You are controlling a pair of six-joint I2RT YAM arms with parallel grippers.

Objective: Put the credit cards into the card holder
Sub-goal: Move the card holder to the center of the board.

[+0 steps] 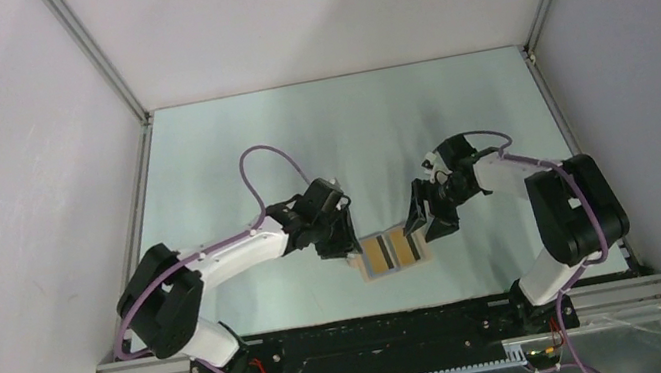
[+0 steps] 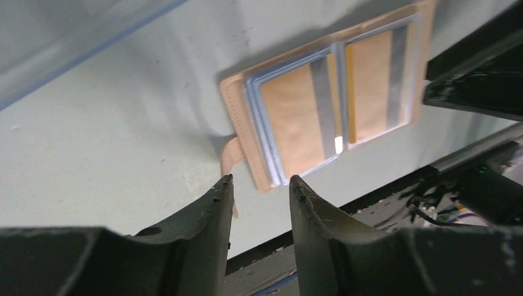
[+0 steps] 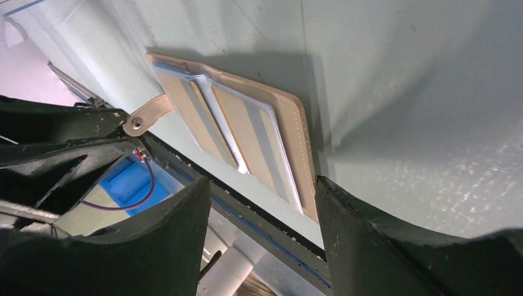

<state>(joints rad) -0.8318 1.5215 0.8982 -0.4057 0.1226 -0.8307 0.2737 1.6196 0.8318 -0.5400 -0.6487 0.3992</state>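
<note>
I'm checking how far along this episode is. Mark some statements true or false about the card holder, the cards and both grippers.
1. The card holder lies open on the table. True.
2. Two credit cards sit inside it, stripes showing. True.
3. The left gripper is clamped on a card. False: its jaws stand apart and hold nothing.
4. The right gripper is shut. False: it is open, next to the holder's edge.
5. A card lies loose on the table beside the holder. False: no card is visible outside the holder.
</note>
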